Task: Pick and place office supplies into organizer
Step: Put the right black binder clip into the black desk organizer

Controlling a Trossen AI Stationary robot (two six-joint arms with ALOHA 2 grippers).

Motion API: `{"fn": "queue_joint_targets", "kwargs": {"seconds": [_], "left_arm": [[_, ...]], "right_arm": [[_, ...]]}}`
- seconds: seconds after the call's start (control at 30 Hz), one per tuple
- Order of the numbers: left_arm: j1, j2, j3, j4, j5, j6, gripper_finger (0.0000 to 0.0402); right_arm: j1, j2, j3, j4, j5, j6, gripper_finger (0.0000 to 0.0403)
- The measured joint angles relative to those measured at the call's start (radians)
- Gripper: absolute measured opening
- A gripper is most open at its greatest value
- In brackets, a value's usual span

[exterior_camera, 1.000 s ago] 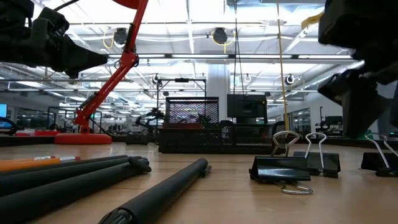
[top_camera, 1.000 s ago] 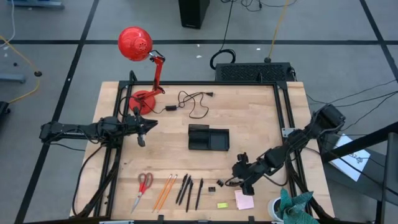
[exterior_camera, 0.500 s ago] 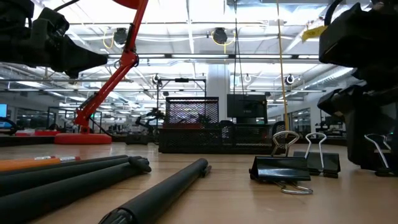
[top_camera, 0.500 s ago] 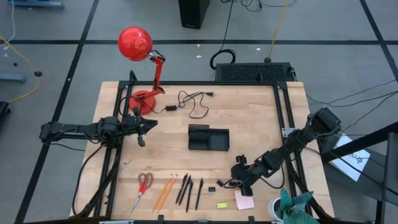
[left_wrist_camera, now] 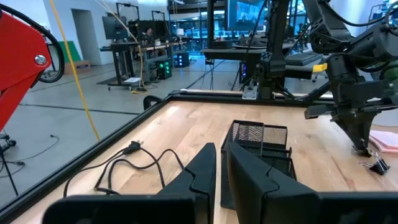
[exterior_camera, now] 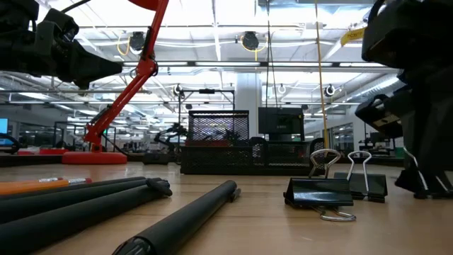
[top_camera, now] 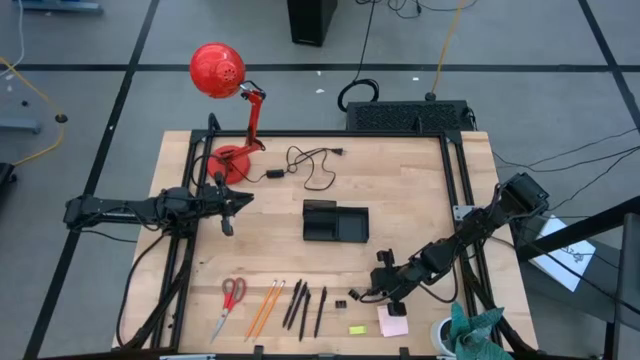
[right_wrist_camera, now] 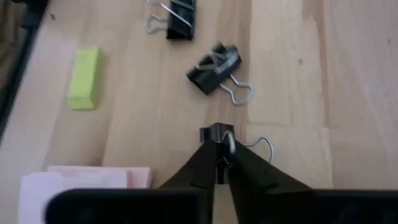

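Note:
My right gripper (top_camera: 374, 293) is down at the table's near right, shut on a small black binder clip (right_wrist_camera: 214, 132). Two more binder clips (right_wrist_camera: 214, 67) (right_wrist_camera: 177, 15) lie just beyond it, with the yellow-green block (right_wrist_camera: 83, 78) and the pink sticky pad (right_wrist_camera: 93, 177) beside them. The black organizer (top_camera: 336, 221) stands mid-table. Red-handled scissors (top_camera: 230, 300), two orange pencils (top_camera: 264, 306) and black pens (top_camera: 300, 305) lie in a row along the near edge. My left gripper (top_camera: 228, 212) hovers level at the table's left, slightly open and holding nothing. My right gripper pinches the binder clip between its two fingertips, at the black body (right_wrist_camera: 213, 132) where a wire handle (right_wrist_camera: 258, 145) joins it. The fingers slant down from the table's right side. The clip rests on the table (exterior_camera: 425, 188).
A red desk lamp (top_camera: 230, 160) and a black cable (top_camera: 310, 165) sit at the far left and far middle. A black mesh box (top_camera: 405, 115) stands behind the far edge. A teal cloth in a cup (top_camera: 470, 330) sits at the near right corner.
My right gripper's fingers stood open on either side of the binder clip and have shut on it. The clip stays on the table.

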Motion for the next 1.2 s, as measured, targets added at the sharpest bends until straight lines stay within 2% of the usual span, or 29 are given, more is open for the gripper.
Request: {"fn": "queue_joint_targets", "kwargs": {"seconds": [0.3,0.5,0.73,0.87,1.07,1.2], "left_arm": [[0.000,0.000,0.000,0.000,0.000,0.000,0.0047],[0.000,0.000,0.000,0.000,0.000,0.000,0.0047],[0.000,0.000,0.000,0.001,-0.014,0.002,0.0047],[0.000,0.000,0.000,0.000,-0.018,0.008,0.0047],[0.000,0.000,0.000,-0.001,-0.018,0.020,0.0047],[0.000,0.000,0.000,-0.009,-0.018,0.026,0.0047]], "right_arm": [[-0.001,-0.009,-0.002,0.032,0.001,-0.046,0.0011],[-0.034,-0.109,0.001,0.047,0.008,-0.123,0.0004],[-0.128,-0.220,0.072,0.059,0.141,-0.336,0.0002],[-0.200,-0.200,0.127,0.080,0.153,-0.453,0.0001],[-0.240,-0.130,0.148,0.222,0.325,-0.651,0.0001],[-0.269,-0.080,0.148,0.310,0.343,-0.709,0.0001]]}}
